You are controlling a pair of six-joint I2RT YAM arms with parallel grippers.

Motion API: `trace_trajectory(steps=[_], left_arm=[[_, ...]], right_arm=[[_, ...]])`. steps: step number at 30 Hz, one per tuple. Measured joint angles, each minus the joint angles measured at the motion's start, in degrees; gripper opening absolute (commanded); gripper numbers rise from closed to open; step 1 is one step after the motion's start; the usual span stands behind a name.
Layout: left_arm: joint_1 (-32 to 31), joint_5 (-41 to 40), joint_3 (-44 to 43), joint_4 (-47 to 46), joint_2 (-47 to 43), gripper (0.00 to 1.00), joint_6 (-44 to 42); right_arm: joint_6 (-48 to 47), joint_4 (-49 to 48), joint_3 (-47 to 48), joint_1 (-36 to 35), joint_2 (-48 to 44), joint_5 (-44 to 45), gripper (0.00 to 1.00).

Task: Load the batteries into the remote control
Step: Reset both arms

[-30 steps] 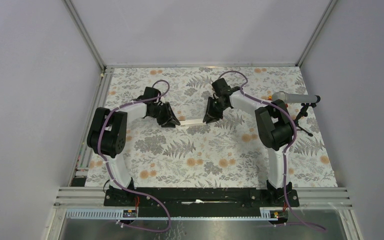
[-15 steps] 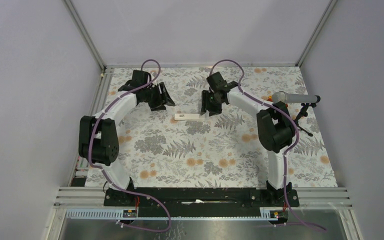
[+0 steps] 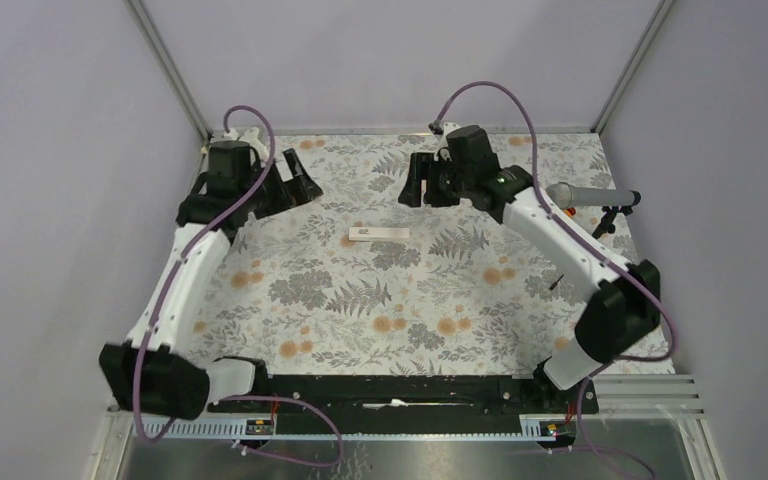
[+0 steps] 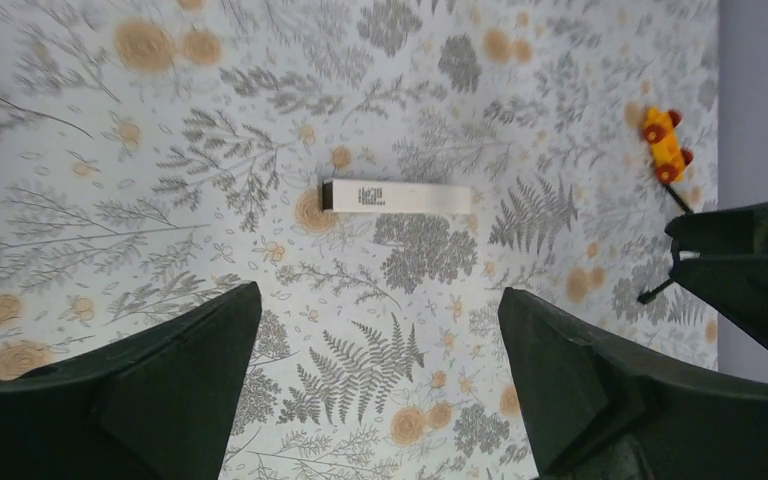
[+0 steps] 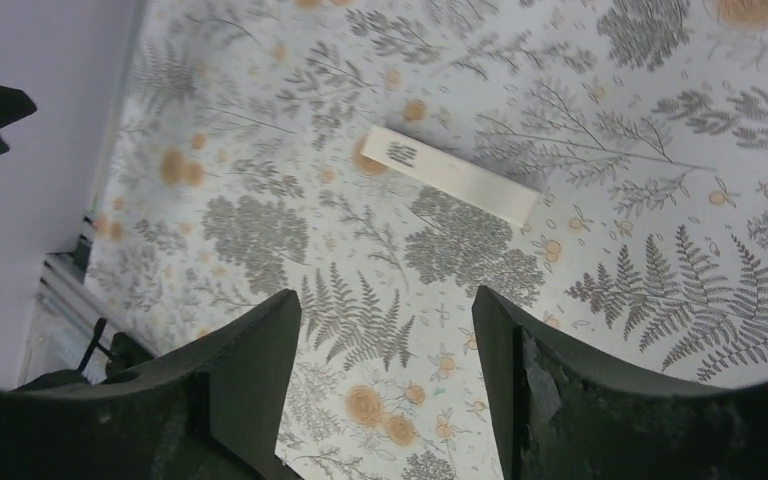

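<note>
The remote control [image 3: 378,235] lies flat on the patterned table [image 3: 410,310], between my two grippers and touching neither. It looks like a light, stiff bar of smooth plastic, likely to skid or tip if I push it at one end. I would pinch it across its narrow width near the middle, one fingertip on each long edge. I see no batteries in any view, so I cannot tell whether they sit inside. My left gripper [image 3: 303,186] hangs raised over the far left of the table, jaws spread wide and holding nothing, its arm stretched along the left edge. My right gripper [image 3: 417,186] hovers over the far centre, jaws apart and bare, its arm reaching diagonally from the right.
</note>
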State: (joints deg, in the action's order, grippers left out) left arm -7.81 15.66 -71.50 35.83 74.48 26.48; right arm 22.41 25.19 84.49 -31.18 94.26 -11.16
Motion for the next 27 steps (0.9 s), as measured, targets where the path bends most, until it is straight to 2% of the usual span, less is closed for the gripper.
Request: trace_trajectory(steps=[5, 13, 21, 27], left_arm=[[-0.11, -6.25, 0.0, 2.73, -12.26, 0.99, 0.11], [-0.11, -17.29, 0.0, 7.39, -25.73, 0.99, -0.17], [-0.11, -21.03, -0.5, 11.37, -33.24, 0.99, -2.19], [-0.11, -22.73, -1.92, 11.69, -38.45, 0.99, -3.28]], right_arm=[[-1.97, -4.66, -7.23, -2.03, -13.77, -0.48, 0.99], [-5.38, -8.48, -12.55, -2.32, -31.65, 2.95, 1.0], [-8.04, -12.63, -12.61, -2.32, -46.38, 12.59, 1.0], [-9.14, -12.79, -12.61, -2.32, -53.48, 19.54, 1.0]])
